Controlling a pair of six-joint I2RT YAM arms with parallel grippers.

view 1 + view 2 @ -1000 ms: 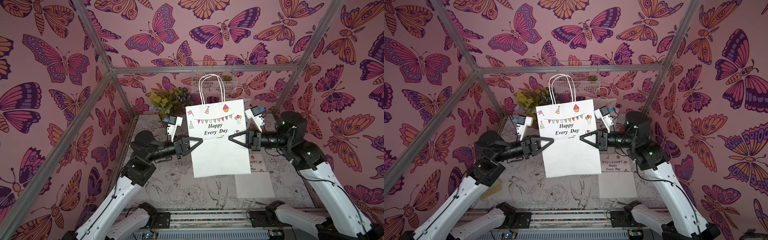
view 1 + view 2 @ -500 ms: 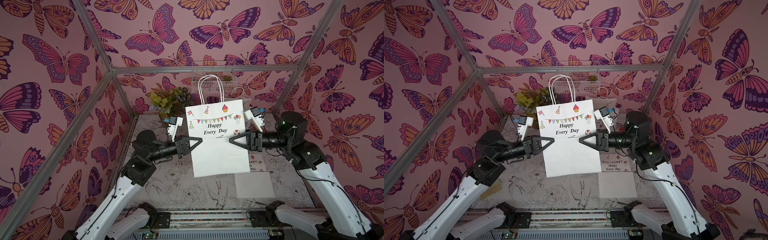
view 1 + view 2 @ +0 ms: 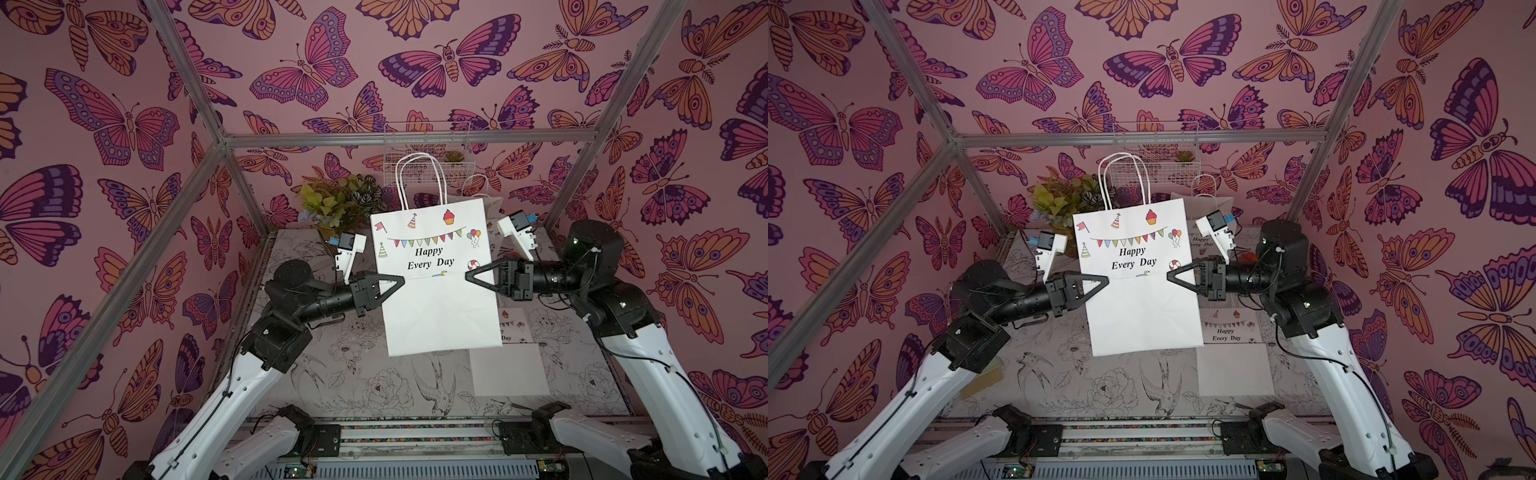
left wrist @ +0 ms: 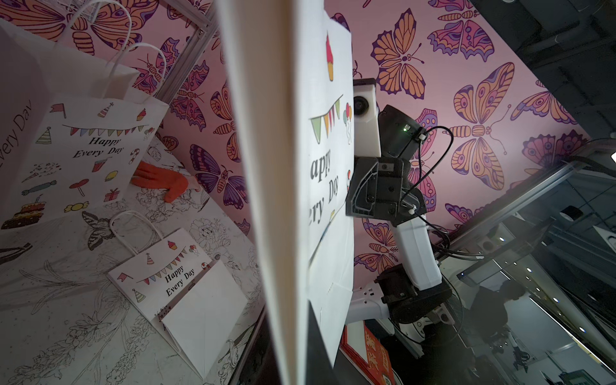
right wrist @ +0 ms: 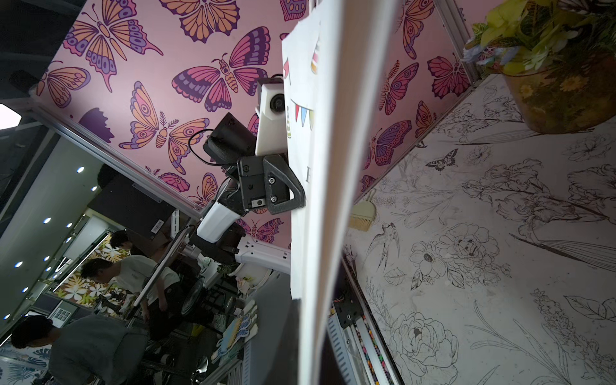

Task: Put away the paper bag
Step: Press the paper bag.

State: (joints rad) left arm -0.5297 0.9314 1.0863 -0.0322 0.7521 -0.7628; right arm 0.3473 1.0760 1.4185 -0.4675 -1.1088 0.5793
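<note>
A white paper bag (image 3: 436,307) (image 3: 1142,311) printed "Happy Every Day" hangs flat in the air above the table, handles up. My left gripper (image 3: 401,281) (image 3: 1105,280) is shut on the bag's left edge at mid height. Opposite it, my right gripper (image 3: 467,276) (image 3: 1169,275) is shut on the right edge. In the left wrist view the paper bag (image 4: 286,200) runs edge-on out of the left gripper (image 4: 300,366). The right wrist view shows the paper bag (image 5: 330,200) the same way, pinched in the right gripper (image 5: 310,350).
A second folded bag (image 3: 511,365) (image 4: 180,293) lies flat on the table at the right. Another bag (image 3: 1204,203) (image 4: 83,150) stands at the back beside an orange glove (image 4: 160,180). A flower pot (image 3: 336,203), a wire basket (image 3: 424,166) and a small brush (image 5: 363,213) are also there.
The bag has swayed slightly between the grippers. Both arms stay about where they were, each still holding its edge.
</note>
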